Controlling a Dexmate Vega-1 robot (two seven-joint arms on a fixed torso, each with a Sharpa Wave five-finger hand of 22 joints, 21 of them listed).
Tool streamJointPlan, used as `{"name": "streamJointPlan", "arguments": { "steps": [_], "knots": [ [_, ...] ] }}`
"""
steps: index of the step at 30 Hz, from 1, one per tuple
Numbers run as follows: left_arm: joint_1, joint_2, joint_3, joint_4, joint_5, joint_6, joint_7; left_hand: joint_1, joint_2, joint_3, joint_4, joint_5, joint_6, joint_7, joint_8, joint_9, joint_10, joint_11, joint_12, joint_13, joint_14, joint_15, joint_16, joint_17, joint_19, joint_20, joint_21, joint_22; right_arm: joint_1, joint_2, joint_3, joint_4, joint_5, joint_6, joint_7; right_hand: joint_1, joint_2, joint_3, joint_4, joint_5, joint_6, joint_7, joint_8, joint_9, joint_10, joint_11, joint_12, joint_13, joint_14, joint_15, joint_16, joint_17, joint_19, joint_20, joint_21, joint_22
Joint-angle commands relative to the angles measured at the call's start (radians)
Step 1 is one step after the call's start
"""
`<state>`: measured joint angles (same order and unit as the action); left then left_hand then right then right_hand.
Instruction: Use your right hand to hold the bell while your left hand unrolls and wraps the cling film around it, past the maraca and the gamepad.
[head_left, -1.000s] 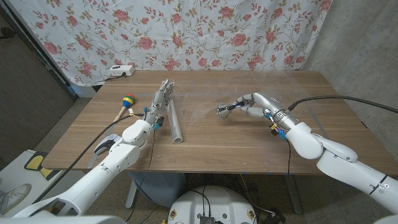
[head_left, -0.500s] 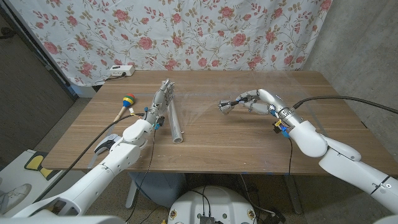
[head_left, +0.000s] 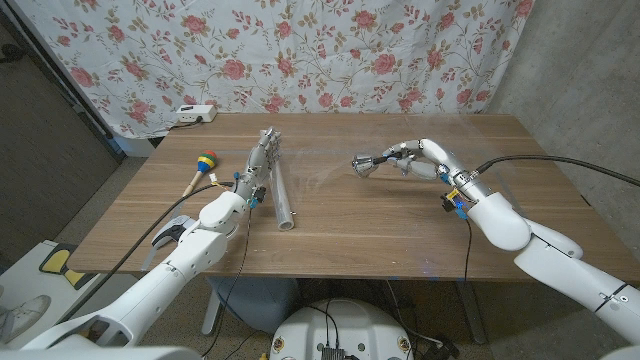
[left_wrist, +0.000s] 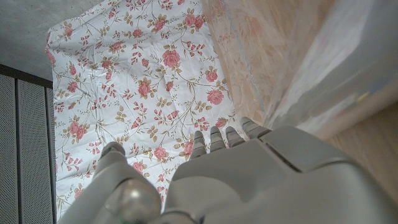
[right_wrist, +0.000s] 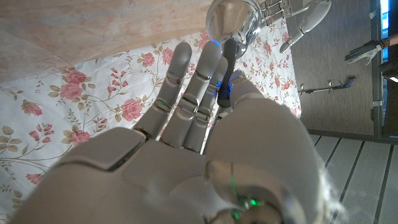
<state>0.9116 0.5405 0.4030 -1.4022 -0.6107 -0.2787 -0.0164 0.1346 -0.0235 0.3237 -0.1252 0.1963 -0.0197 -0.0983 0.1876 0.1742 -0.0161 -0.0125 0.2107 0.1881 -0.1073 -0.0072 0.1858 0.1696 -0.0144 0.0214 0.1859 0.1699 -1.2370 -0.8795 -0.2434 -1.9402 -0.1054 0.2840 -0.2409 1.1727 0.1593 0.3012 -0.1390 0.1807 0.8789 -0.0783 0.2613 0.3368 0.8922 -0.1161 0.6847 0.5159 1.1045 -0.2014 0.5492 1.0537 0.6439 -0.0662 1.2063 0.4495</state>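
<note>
Cling film, a thin, nearly invisible sheet, stretches across the wooden tabletop from its long silvery roll, beside which my left hand reaches with its fingers pressed together and straight, toward the back of the table. My right hand pinches the dark handle of the small shiny metal bell and holds it well above the tabletop's middle, so I judge the unrolling step is in hand, and wrapping next calls for lifting the limp film over the bell's smooth rounded dome. Well off at the left edge lies the maraca, a wooden stick with a bright striped head.
</note>
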Motion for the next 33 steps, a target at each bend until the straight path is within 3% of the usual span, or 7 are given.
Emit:
{"name": "streamJointPlan", "arguments": {
  "steps": [1,33],
  "knots": [
    [-0.005,-0.003,0.004,0.006,0.006,0.001,0.001,0.000,0.008,-0.002,-0.003,0.004,0.002,-0.003,-0.001,0.005,0.001,0.001,0.000,0.003,-0.004,0.005,-0.004,0.006,-0.004,0.000,0.006,0.004,0.004,0.025,0.018,0.026,0.077,0.060,0.031,0.006,-0.002,0.009,-0.002,0.004,0.006,0.001,-0.002,0.002,0.005,-0.006,-0.002,0.004,0.009,-0.028,-0.003,0.005,-0.004,-0.128,0.010,0.001],
    [-0.009,0.006,-0.008,-0.022,0.019,-0.016,0.014,0.001,0.010,-0.004,-0.003,0.004,0.002,-0.003,-0.001,0.005,0.001,0.002,0.000,0.003,-0.004,0.007,-0.004,0.005,-0.004,0.000,0.005,0.004,0.073,0.078,-0.001,0.112,0.141,0.105,0.070,0.006,-0.005,0.017,0.000,0.003,0.009,0.002,-0.010,0.013,0.005,-0.002,-0.005,0.006,0.018,-0.028,-0.025,0.015,-0.017,-0.130,0.047,-0.016]
  ]
}}
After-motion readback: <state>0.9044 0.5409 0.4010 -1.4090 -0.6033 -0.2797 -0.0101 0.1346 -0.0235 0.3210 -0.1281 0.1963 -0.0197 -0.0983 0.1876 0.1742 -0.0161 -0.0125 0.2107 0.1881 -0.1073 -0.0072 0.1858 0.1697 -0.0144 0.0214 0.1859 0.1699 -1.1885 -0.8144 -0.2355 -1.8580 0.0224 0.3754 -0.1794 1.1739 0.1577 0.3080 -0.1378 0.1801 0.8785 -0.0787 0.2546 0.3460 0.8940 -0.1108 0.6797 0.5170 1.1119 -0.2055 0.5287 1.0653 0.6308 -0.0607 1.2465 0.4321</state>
